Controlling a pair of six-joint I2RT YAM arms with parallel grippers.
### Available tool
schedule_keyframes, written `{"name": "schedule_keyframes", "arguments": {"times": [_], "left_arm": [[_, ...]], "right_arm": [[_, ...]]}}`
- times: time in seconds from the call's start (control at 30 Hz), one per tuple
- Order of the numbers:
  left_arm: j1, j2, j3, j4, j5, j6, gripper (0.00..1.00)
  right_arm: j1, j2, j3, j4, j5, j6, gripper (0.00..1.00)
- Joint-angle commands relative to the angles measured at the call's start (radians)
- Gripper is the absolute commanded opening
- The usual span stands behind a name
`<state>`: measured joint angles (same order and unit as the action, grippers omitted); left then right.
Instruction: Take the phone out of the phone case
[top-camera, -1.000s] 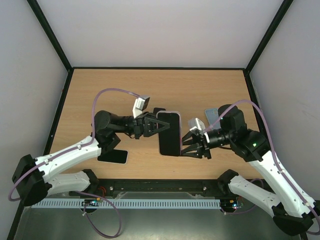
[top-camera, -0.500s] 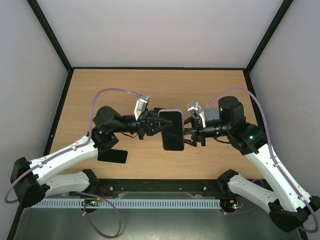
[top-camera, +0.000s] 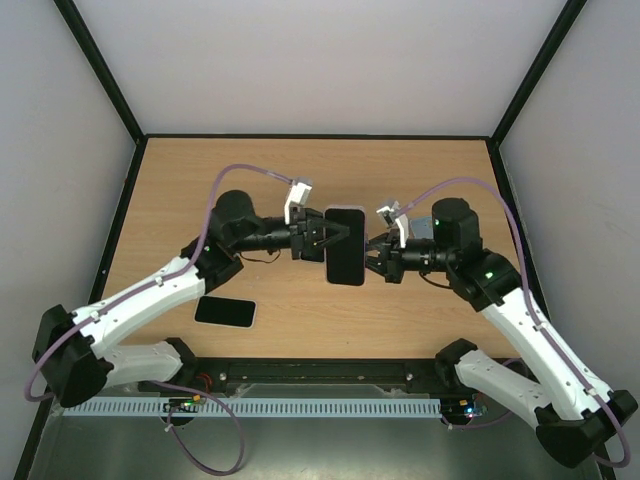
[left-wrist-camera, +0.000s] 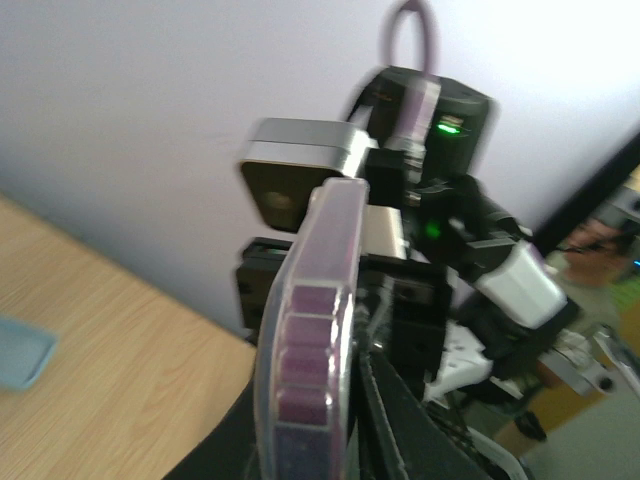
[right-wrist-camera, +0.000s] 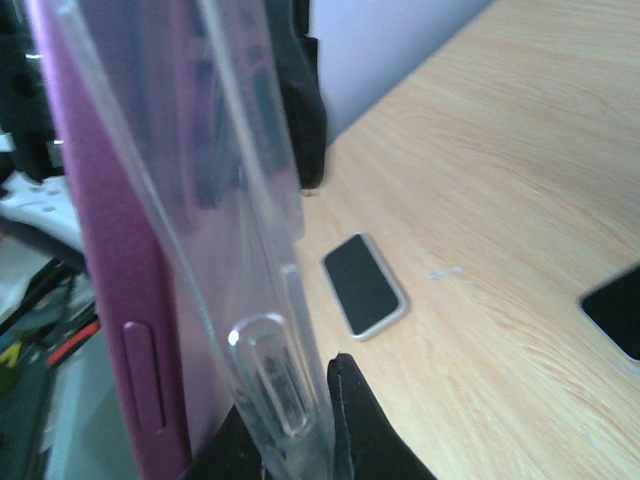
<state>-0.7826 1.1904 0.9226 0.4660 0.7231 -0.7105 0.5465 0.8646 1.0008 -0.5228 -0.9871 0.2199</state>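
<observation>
A pink-purple phone in a clear case (top-camera: 345, 245) hangs in the air over the middle of the table, between both grippers. My left gripper (top-camera: 322, 240) is opening at its left edge. In the left wrist view the cased phone (left-wrist-camera: 310, 340) stands edge-on between my dark fingers (left-wrist-camera: 395, 420). My right gripper (top-camera: 373, 255) is shut on the right edge. In the right wrist view the clear case (right-wrist-camera: 245, 230) stands a little off the pink phone body (right-wrist-camera: 110, 290), and my right fingers (right-wrist-camera: 355, 415) pinch the case's edge.
A second phone with a black screen (top-camera: 225, 311) lies flat at the near left; it also shows in the right wrist view (right-wrist-camera: 365, 285). A grey-blue flat thing (top-camera: 424, 226) lies behind the right arm. A dark flat thing (right-wrist-camera: 615, 310) lies at the right wrist view's edge.
Both arms have carried the cased phone away from the near edge toward the middle of the table. The left arm has stretched out and the grippers now face each other across the phone.
</observation>
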Motion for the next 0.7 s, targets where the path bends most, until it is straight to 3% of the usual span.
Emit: {"name": "schedule_keyframes", "arguments": {"times": [0.0, 0.1, 0.23, 0.5, 0.67], "left_arm": [[0.04, 0.077, 0.057, -0.271, -0.325, 0.094, 0.33], [0.039, 0.106, 0.131, -0.378, -0.452, 0.145, 0.52], [0.036, 0.105, 0.135, -0.398, -0.549, 0.166, 0.62], [-0.059, 0.057, 0.032, -0.425, -0.779, 0.177, 0.62], [-0.192, 0.075, -0.012, -0.49, -1.029, 0.212, 0.59]], "right_arm": [[0.019, -0.042, -0.163, 0.116, 0.159, 0.055, 0.02], [0.006, -0.075, -0.26, 0.135, 0.208, 0.066, 0.02], [-0.048, -0.044, -0.343, 0.139, 0.245, 0.048, 0.02], [-0.134, 0.096, -0.394, 0.198, 0.344, 0.22, 0.02], [-0.138, 0.265, -0.347, 0.144, 0.392, 0.254, 0.02]]}}
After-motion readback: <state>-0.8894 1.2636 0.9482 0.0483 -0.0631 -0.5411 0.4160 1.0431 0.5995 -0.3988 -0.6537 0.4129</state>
